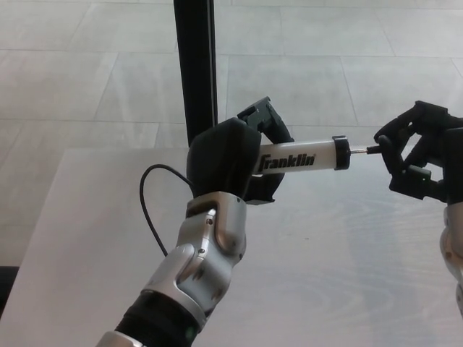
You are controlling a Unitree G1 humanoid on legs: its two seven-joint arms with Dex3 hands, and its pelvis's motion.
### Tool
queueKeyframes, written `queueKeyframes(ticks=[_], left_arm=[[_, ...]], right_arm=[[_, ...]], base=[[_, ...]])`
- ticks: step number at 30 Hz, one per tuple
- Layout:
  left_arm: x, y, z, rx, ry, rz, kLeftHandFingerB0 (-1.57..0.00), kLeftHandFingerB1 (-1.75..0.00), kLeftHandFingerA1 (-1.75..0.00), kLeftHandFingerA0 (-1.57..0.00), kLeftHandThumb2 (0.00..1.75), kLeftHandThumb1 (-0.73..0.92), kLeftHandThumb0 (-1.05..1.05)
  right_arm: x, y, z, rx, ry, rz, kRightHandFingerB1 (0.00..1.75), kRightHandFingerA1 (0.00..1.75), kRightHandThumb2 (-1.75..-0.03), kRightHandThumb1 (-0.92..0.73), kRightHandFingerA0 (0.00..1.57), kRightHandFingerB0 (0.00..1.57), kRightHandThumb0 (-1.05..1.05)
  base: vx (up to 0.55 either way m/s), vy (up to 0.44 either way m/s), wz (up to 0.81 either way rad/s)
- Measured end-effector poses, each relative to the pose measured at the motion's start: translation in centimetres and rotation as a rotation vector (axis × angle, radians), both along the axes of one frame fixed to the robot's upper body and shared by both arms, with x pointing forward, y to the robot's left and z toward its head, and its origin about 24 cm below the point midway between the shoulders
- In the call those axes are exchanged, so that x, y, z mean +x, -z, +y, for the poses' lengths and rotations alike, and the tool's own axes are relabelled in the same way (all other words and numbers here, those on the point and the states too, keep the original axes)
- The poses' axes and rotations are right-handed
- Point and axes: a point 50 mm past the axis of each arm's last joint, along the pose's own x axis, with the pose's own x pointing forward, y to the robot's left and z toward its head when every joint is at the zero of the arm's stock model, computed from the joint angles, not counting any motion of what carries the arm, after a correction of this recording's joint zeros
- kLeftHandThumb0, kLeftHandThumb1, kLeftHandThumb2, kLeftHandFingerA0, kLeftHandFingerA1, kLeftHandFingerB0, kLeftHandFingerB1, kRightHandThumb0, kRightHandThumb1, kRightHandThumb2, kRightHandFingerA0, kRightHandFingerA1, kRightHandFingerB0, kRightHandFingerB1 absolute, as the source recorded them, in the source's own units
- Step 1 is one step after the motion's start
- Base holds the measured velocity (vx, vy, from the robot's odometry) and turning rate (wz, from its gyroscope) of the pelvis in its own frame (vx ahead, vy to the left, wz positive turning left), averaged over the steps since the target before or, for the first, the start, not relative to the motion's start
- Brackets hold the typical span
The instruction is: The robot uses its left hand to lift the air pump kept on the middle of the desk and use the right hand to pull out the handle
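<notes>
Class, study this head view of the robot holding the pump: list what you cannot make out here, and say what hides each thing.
- Left end of the air pump: covered by the left hand.
- Pump handle: wrapped by the right hand; only the thin rod shows.
- Right forearm: cut off by the picture's right edge.
- Where the black cable ends: hidden behind the left arm.
- Top of the black post: cut off by the upper edge.

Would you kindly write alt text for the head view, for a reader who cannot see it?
The robot's left hand holds a white Franklin air pump above a pale desk, while its right hand grips the handle, drawn out so a thin rod shows. A black cable loops left; a black post stands behind.
</notes>
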Motion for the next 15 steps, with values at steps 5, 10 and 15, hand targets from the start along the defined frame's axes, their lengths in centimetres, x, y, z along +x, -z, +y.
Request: queueKeyframes(ticks=[5, 10, 15], left_arm=[[0.0, -0.3, 0.6, -0.01, -0.014, -0.013, -0.64, -1.68, -1.75, -0.85, 1.04, 0.54, -0.08], [0.0, -0.7, 1.2, -0.015, -0.025, -0.029, -0.66, -1.64, -1.75, -0.86, 1.03, 0.55, -0.09], [0.0, -0.7, 1.6, -0.021, -0.031, -0.031, -0.69, -1.63, -1.75, -0.89, 1.08, 0.52, -0.11]], right_arm=[[0.0, -0.1, -0.7, 0.0, 0.021, -0.001, 1.16, 1.62, -0.94, -0.51, 0.9, 0.92, -0.1], [-0.2, -0.3, -1.7, -0.013, 0.046, -0.003, 1.15, 1.64, -0.91, -0.52, 0.92, 0.92, -0.1], [-0.2, -0.2, -2.5, -0.019, 0.064, 0.001, 1.19, 1.62, -0.99, -0.48, 0.89, 0.92, -0.09]], base=[[0.0, 0.0, 0.0], [0.0, 0.0, 0.0], [0.0, 0.0, 0.0]])
